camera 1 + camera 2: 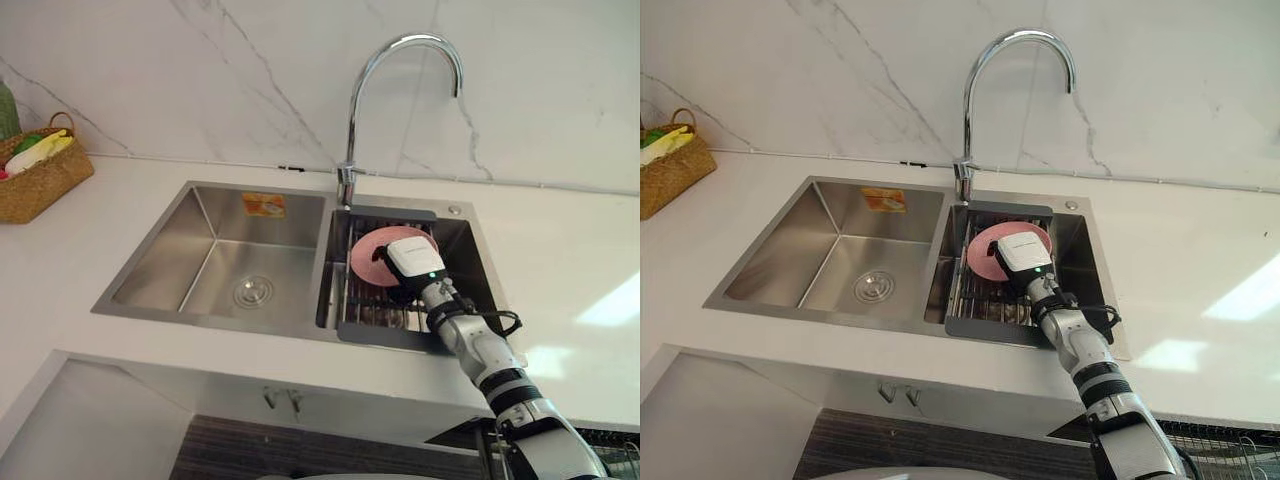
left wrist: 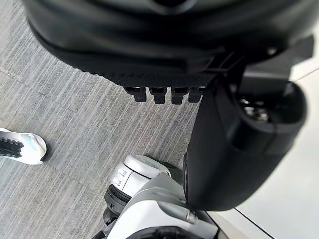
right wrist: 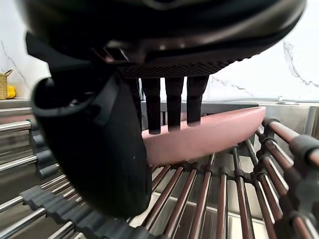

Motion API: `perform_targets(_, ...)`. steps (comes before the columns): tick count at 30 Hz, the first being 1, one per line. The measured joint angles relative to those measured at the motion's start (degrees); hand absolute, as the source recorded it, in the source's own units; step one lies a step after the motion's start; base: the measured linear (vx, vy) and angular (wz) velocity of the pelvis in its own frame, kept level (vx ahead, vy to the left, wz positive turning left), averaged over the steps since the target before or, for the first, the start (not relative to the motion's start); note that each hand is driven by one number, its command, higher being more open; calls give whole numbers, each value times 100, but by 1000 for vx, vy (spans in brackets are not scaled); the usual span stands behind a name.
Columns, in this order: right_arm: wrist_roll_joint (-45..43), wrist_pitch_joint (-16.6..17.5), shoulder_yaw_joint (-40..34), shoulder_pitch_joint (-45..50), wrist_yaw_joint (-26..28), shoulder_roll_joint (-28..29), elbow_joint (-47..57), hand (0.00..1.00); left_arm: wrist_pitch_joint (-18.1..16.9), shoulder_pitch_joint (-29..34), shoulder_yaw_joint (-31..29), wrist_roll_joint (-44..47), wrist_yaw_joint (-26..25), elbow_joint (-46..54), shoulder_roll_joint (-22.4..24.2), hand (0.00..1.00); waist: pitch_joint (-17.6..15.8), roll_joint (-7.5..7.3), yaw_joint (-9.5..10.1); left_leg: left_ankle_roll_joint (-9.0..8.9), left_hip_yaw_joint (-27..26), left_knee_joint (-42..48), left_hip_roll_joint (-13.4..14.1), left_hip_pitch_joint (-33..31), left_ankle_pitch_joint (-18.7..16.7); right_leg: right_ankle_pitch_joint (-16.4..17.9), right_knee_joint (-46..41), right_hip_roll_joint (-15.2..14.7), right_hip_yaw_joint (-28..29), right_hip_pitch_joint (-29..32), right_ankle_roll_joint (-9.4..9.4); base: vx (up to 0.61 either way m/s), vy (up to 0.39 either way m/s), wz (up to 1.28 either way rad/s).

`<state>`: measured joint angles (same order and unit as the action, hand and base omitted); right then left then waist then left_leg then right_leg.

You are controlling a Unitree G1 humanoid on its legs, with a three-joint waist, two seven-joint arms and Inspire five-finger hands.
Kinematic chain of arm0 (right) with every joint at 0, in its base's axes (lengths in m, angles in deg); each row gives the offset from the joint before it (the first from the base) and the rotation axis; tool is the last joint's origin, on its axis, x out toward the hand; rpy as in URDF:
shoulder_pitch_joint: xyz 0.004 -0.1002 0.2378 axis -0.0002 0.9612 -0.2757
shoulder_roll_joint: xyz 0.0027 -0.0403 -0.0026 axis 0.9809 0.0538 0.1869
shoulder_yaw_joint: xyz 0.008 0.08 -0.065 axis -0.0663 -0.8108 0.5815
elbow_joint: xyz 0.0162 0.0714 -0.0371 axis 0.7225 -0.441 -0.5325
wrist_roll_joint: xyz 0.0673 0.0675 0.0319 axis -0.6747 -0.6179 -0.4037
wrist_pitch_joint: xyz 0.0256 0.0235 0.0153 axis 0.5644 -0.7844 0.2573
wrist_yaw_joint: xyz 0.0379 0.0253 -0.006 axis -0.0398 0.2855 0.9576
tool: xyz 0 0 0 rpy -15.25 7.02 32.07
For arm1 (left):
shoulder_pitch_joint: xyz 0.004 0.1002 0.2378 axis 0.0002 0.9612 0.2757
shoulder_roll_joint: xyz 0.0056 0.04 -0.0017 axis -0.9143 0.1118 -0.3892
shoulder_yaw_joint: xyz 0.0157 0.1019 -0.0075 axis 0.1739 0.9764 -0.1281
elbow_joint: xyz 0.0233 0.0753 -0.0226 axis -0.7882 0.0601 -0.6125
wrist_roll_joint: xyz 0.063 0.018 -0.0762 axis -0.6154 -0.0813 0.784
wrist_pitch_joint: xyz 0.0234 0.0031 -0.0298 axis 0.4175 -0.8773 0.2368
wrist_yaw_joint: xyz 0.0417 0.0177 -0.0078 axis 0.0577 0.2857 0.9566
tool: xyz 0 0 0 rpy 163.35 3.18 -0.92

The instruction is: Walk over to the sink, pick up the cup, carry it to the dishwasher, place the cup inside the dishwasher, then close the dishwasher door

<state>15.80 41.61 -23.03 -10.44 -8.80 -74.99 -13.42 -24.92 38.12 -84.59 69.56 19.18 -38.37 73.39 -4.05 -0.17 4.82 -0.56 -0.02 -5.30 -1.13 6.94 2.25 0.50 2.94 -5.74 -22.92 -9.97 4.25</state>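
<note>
A pink plate (image 1: 368,260) lies on the dark slatted rack (image 1: 378,316) in the right basin of the steel sink (image 1: 215,215). My right hand (image 1: 413,258) reaches down into that basin and rests against the plate's right side. In the right wrist view its straight fingers (image 3: 174,102) hang just over the plate's pink rim (image 3: 219,132), while the thumb (image 3: 99,149) stands apart, lower and beside it, so the hand is open. My left hand (image 2: 239,149) hangs idle over the striped floor, fingers relaxed.
A tall curved tap (image 1: 400,60) rises behind the sink divider. The left basin (image 1: 235,275) holds only its drain. A wicker basket (image 1: 38,178) sits on the white counter at far left. Wire racking (image 1: 1230,442) shows below the counter at lower right. A person's shoe (image 2: 20,148) is on the floor.
</note>
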Motion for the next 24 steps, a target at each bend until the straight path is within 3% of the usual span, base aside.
perform_targets(3, -7, 98, -2, -158, -306, -6, 36, 0, -16, 0, 1, -3, 20, 0, -5, 100, 0, -3, -9, 1, 17, -2, -3, -2, 16, 0, 0, -3, -24, -6, 0, -41, -2, 4)
perform_targets(15, -192, 214, -118, -217, -383, -179, 109, 0, -154, 34, -1, -21, 54, 35, -30, 100, -47, -47, -72, 3, -77, -2, -11, -2, 25, -4, 22, -15, 75, 14, -1, -15, 5, -3)
perform_targets(24, -879, 275, -402, -214, -553, -388, 952, 0, -298, 72, -16, -24, -15, 36, -6, 100, -76, -15, -173, 3, -263, -1, 3, 15, 22, -119, 124, 12, 260, 30, -17, -26, 6, -10)
